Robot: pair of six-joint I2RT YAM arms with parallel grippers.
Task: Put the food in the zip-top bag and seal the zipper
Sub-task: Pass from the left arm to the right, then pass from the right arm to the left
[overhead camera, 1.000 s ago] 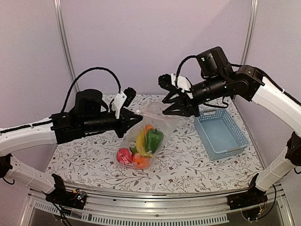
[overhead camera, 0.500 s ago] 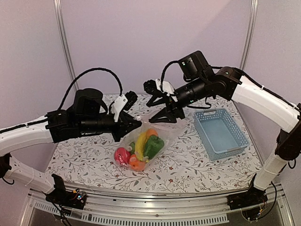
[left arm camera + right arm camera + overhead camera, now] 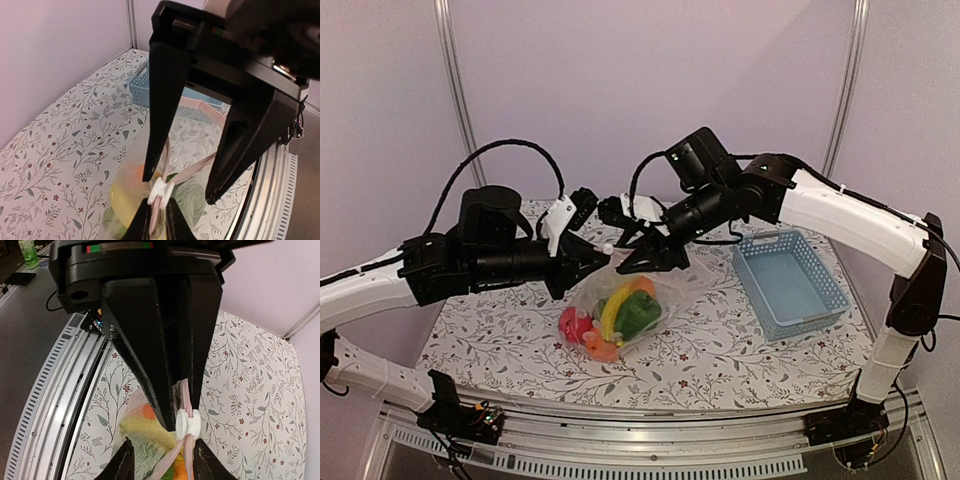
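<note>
The zip-top bag (image 3: 668, 276) hangs above the table with the food inside: green pepper (image 3: 638, 312), yellow banana (image 3: 609, 313), red-pink fruit (image 3: 570, 325) and an orange (image 3: 640, 285). My left gripper (image 3: 595, 258) is shut on the pink zipper strip (image 3: 156, 220) just behind the white slider (image 3: 161, 191). My right gripper (image 3: 632, 255) is open, one finger on each side of the strip, right at the slider (image 3: 187, 423). The two grippers face each other tip to tip. In the right wrist view my open gripper (image 3: 161, 450) straddles the strip.
A light blue slatted basket (image 3: 840, 290) stands on the flowered table at the right, with nothing in it. It also shows in the left wrist view (image 3: 140, 87). The table's metal front rail (image 3: 620, 455) runs along the near edge.
My right gripper has moved left along the bag's mouth up to my left gripper. The bag and food have shifted a little left.
</note>
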